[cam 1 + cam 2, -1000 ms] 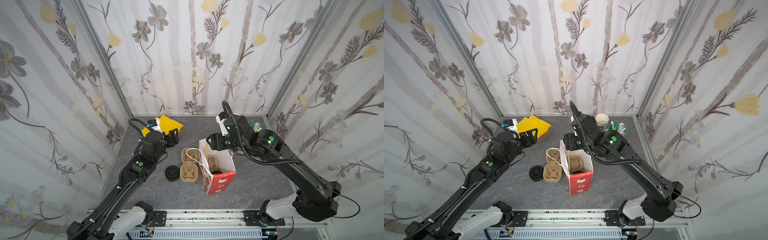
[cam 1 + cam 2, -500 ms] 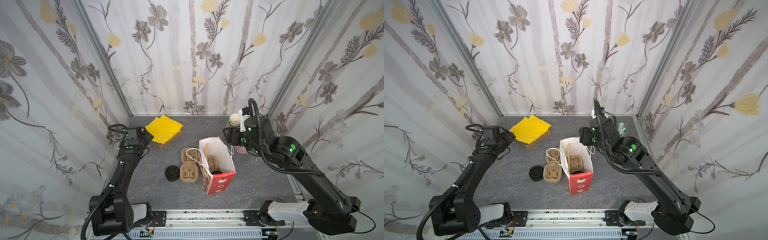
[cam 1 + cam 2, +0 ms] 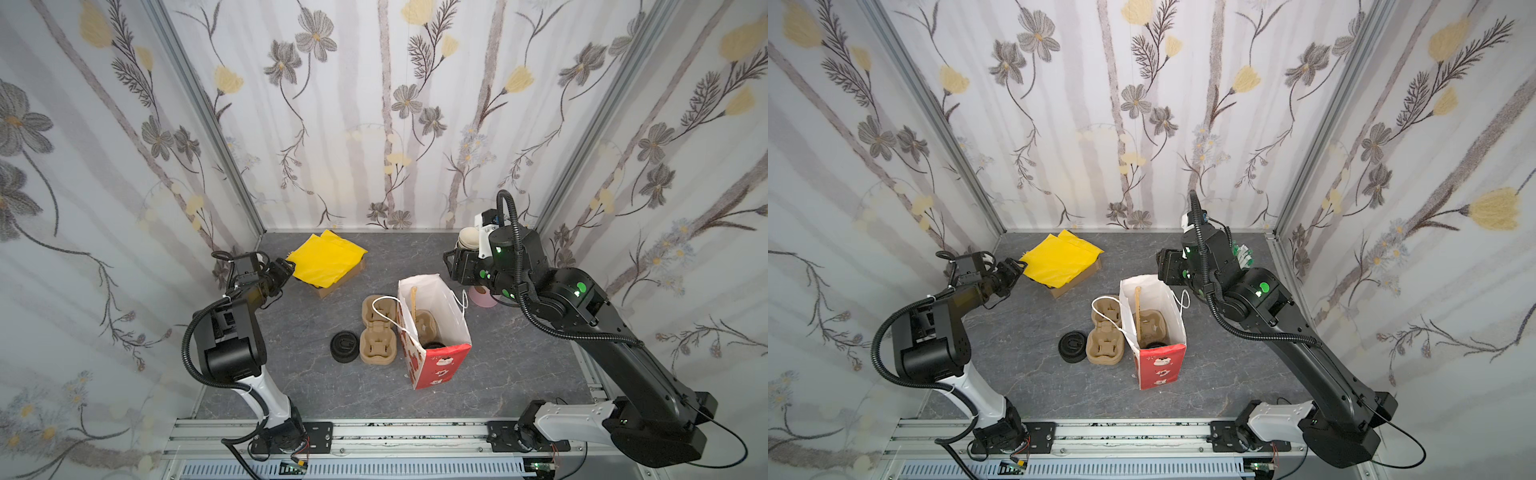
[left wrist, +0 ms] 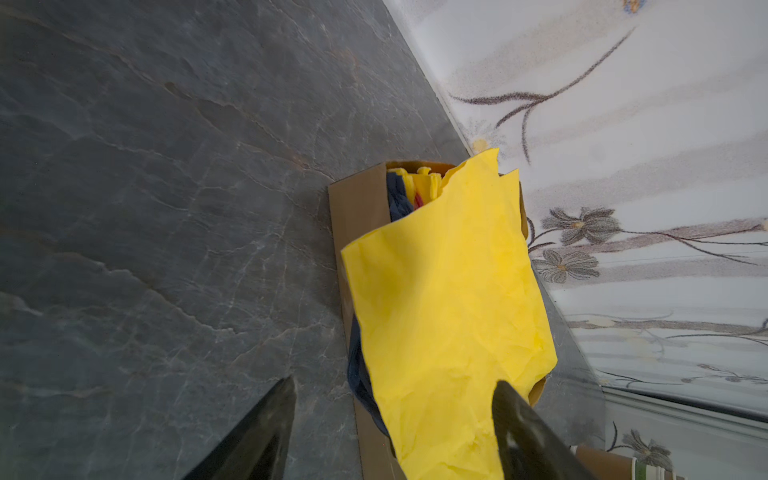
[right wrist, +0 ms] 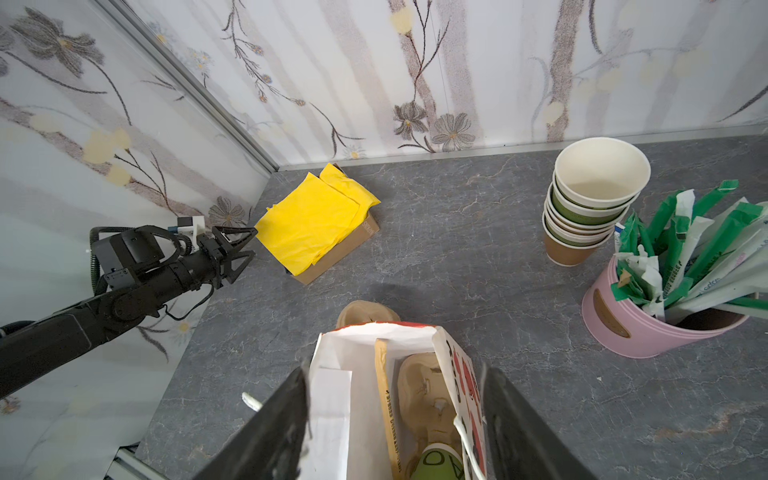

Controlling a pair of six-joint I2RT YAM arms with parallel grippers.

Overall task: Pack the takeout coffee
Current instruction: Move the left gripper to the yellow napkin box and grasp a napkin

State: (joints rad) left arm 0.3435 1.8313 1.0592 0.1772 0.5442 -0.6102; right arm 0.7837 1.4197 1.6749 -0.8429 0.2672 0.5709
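**Left gripper** (image 3: 286, 270) (image 3: 1013, 268). Sits at centre left in both top views, just beside the left corner of the yellow paper (image 3: 328, 257). Shows jaws spread wide with nothing between them, which the left wrist view (image 4: 395, 381) confirms. Compared with one second ago, stands further left, drawn back off the cardboard box (image 3: 332, 286), with its arm folded up over its base.

**Centre of the table** (image 3: 519, 374). Holds, left to right, the black lids (image 3: 344, 347), the pulp carrier (image 3: 376, 332) and the upright paper bag (image 3: 440, 365). Keeps all three in the same places as one second ago.

**Takeout coffee** (image 3: 434, 345) (image 3: 1154, 345). Stands inside the paper bag, at the end nearest the lower edge of the frame. Shows only its black lid from above and a patch of green side (image 5: 436, 461) in the right wrist view. Shares the bag with a second carrier (image 3: 426, 324) and a wooden stick (image 3: 413, 303).

**Right gripper** (image 3: 453, 266) (image 5: 395, 370). Hangs at centre right, above the table behind the bag's far rim, near the cup stack (image 3: 467, 239) and the pink pot (image 3: 482, 297). Shows fingers well apart and grips nothing. Hovered over the bag's mouth one second ago, and now stands withdrawn toward the upper right.
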